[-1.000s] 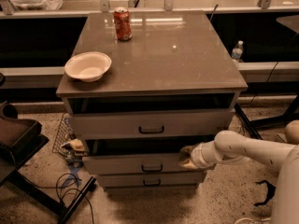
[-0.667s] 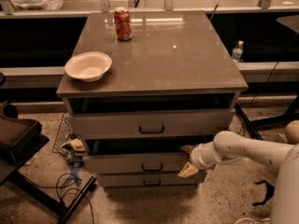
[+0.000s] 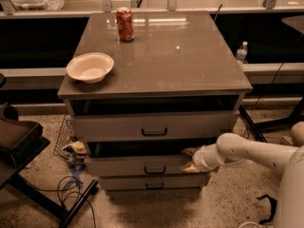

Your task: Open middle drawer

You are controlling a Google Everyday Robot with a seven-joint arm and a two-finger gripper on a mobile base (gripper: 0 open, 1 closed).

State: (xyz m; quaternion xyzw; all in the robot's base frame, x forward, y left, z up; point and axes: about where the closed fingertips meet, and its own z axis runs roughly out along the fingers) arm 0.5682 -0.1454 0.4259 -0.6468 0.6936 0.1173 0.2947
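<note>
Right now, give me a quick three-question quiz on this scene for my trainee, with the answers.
1. True or false: the bowl sits on top of the cabinet.
2. Which drawer is the claw at? A top, B middle, C bottom.
3. How many drawers does the cabinet have?
Key: 1 true. 2 B: the claw is at the right end of the middle drawer front. 3 three.

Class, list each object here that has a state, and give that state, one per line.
Grey middle drawer with black bar handle: partly open.
Taller grey top drawer: partly open.
Slim grey bottom drawer: appears shut.
Red soda can: upright.
White bowl: upright, empty.
Gripper: at the middle drawer's right end.
</note>
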